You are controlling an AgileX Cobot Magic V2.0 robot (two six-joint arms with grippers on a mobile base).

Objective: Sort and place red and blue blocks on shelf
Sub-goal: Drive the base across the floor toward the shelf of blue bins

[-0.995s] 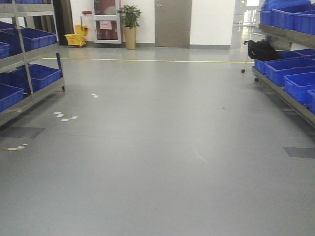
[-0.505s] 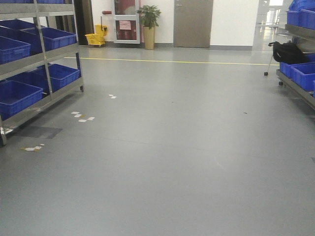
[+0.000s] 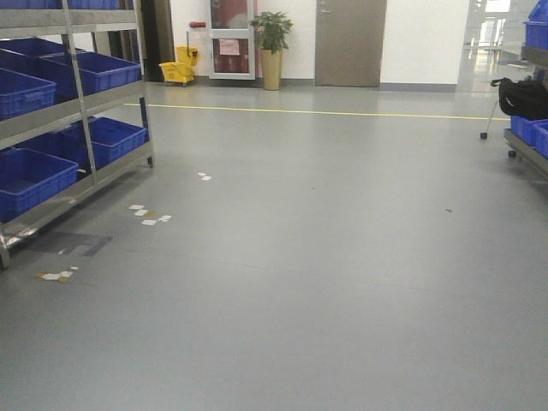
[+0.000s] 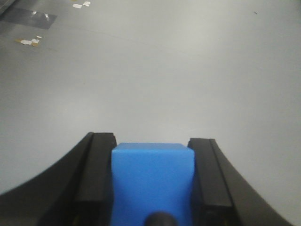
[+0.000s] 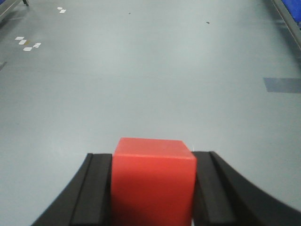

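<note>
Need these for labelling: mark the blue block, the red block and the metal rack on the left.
blue block (image 4: 153, 183): left wrist view, middle of its front face.
red block (image 5: 153, 188): right wrist view, middle of its front face.
metal rack (image 3: 86, 190): front view, its bottom steel rail.

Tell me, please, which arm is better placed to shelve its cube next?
Left, probably: the left tool grips the sky-blue cube, and the steel rack of dark-blue bins stands nearer on that side. The right tool holds the bright-red cube.
</note>
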